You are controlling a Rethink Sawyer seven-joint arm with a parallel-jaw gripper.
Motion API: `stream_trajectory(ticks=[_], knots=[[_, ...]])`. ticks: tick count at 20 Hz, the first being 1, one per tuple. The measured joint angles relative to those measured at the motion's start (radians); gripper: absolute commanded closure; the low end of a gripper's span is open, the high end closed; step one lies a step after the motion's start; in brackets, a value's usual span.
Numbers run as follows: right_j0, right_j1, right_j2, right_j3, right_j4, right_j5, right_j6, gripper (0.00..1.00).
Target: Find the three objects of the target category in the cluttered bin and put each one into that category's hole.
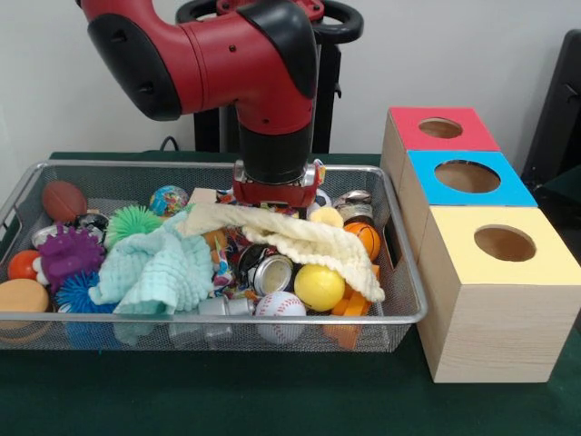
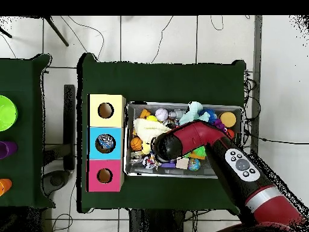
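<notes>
Your claw (image 1: 275, 202) sits low in the wire bin (image 1: 404, 291), buried at the cream cloth (image 1: 300, 238); you cannot tell how it stands. The target category is not shown, but the blue box (image 2: 105, 143) already holds something patterned. If balls are wanted, the yellow ball (image 1: 319, 286) and baseball (image 1: 280, 305) lie at the near rim: round, smooth, likely light and prone to roll, so take them across the middle. The 2 cloths are limp and will drag neighbours. The tin can (image 1: 271, 272) looks rigid and slick.
</notes>
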Motion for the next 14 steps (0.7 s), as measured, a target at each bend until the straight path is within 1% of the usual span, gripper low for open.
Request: stream_trajectory(ticks=[14], knots=[[0.027, -0.002, 0.0, -0.01, 0.0, 0.0, 0.0, 0.0]])
